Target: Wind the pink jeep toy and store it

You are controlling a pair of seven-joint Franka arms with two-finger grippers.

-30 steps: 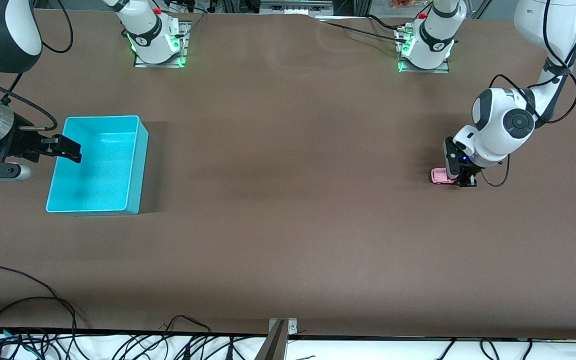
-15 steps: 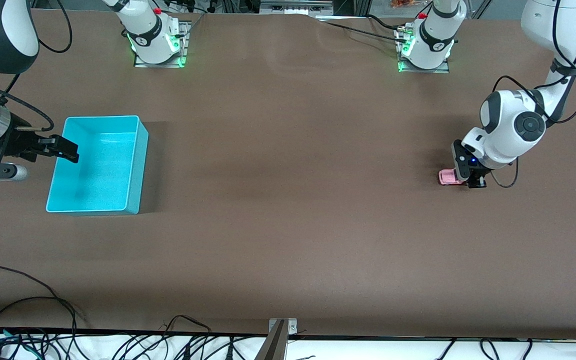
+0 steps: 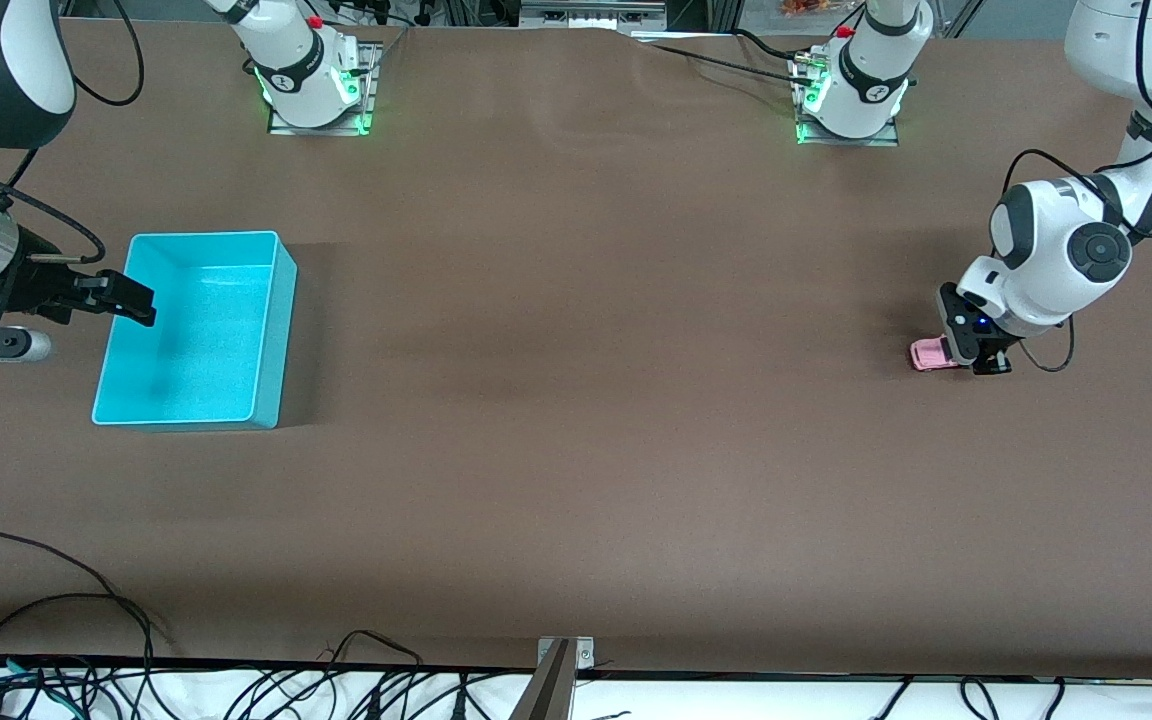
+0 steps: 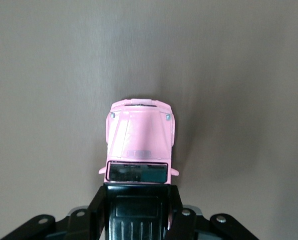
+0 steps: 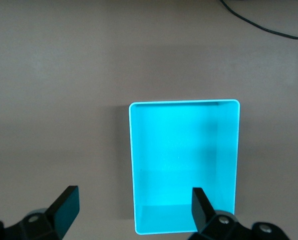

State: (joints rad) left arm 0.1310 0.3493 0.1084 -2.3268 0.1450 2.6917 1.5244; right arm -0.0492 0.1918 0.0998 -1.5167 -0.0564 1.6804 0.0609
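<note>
The pink jeep toy (image 3: 929, 354) is at the table surface near the left arm's end of the table. My left gripper (image 3: 976, 358) is shut on its rear part. In the left wrist view the jeep's pink hood (image 4: 140, 140) sticks out ahead of the gripper (image 4: 139, 210), whose black fingers (image 4: 101, 200) clamp the black roof section. The cyan bin (image 3: 196, 330) stands empty near the right arm's end. My right gripper (image 3: 131, 298) hangs open over the bin's outer edge. The right wrist view shows the bin (image 5: 183, 160) below the gripper (image 5: 134, 207).
The brown table (image 3: 576, 400) stretches bare between jeep and bin. Both arm bases (image 3: 311, 80) stand at the edge farthest from the front camera. Loose black cables (image 3: 86, 640) lie along the edge nearest it.
My left gripper has slid the jeep along the table toward the left arm's end, away from the bin. My right gripper has drifted slightly outward over the bin's edge.
</note>
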